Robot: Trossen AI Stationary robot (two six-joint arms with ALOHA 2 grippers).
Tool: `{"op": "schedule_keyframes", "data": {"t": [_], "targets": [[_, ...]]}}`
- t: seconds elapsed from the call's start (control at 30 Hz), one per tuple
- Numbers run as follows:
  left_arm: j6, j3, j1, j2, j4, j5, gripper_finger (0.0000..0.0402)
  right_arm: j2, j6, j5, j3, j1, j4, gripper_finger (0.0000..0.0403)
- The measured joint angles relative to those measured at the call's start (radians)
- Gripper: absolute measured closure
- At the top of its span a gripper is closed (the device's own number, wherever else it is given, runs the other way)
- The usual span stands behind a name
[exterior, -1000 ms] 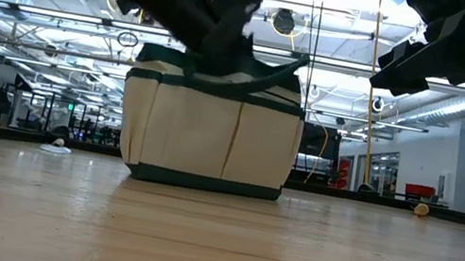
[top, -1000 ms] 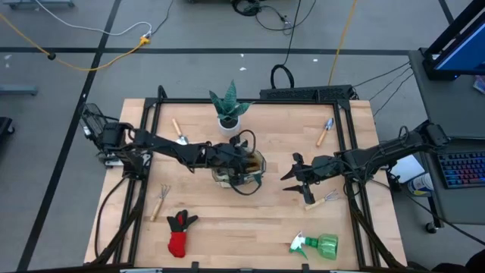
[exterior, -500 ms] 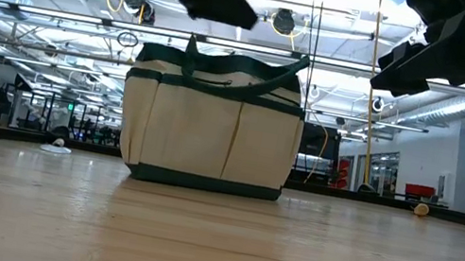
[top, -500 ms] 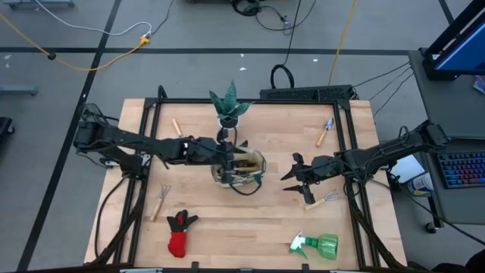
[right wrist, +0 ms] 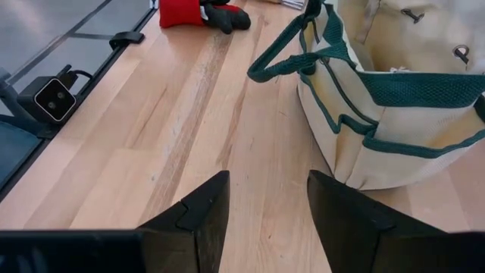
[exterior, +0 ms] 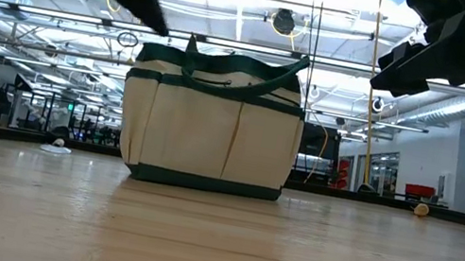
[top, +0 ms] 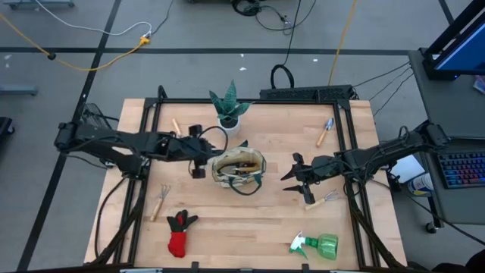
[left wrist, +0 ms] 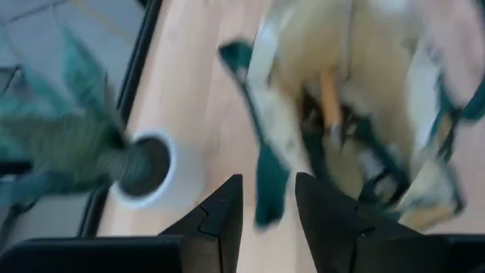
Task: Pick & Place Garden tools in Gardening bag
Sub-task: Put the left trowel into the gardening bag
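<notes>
High view: gardening bag (top: pixel 239 168) sat mid-frame on the tabletop (top: pixel 258 220), mouth up, wooden-handled tools inside. Left end effector (top: pixel 198 159) hung just left of the bag, not touching it, fingers spread and empty; left wrist view showed the bag's open mouth and the white plant pot (left wrist: pixel 148 168) past the two parted fingers. Right end effector (top: pixel 292 177) hovered right of the bag, well apart, fingers spread, nothing between them; right wrist view looked along bare wood toward the bag's green-trimmed side.

Loose tools lay around the frame: blue-tipped trowel (top: pixel 325 131) upper right, small rake (top: pixel 323 200) just below the right end effector, spray bottle (top: pixel 317 245) lower right, red-black glove (top: pixel 179 232) lower left, hand fork (top: pixel 160 200) left of centre, another wooden-handled tool (top: pixel 178 129) upper left. Plant (top: pixel 228 106) stood above the bag in frame.

Low view: bag upright, both arms above tabletop level.
</notes>
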Motion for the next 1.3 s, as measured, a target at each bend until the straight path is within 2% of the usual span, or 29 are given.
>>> {"op": "schedule_keyframes", "data": {"t": [0.23,0.53,0.8,1.07,1.3], "targets": [[-0.059,-0.001,0.026,-0.033,-0.279,-0.035,0.0273,0.000,0.000,0.000,0.000,0.000,0.005,0.0234],[-0.055,-0.001,0.121,-0.029,-0.459,-0.024,0.0273,0.000,0.000,0.000,0.000,0.000,0.007,0.0234],[0.001,-0.001,0.270,-0.020,-0.490,0.094,0.0273,0.000,0.000,0.000,0.000,0.000,0.007,0.0234],[0.092,-0.001,0.385,-0.010,-0.498,0.095,0.0273,0.000,0.000,0.000,0.000,0.000,0.007,0.0234],[0.221,0.000,0.480,0.055,-0.507,0.098,0.0273,0.000,0.000,0.000,0.000,0.000,0.007,0.0234]]}}
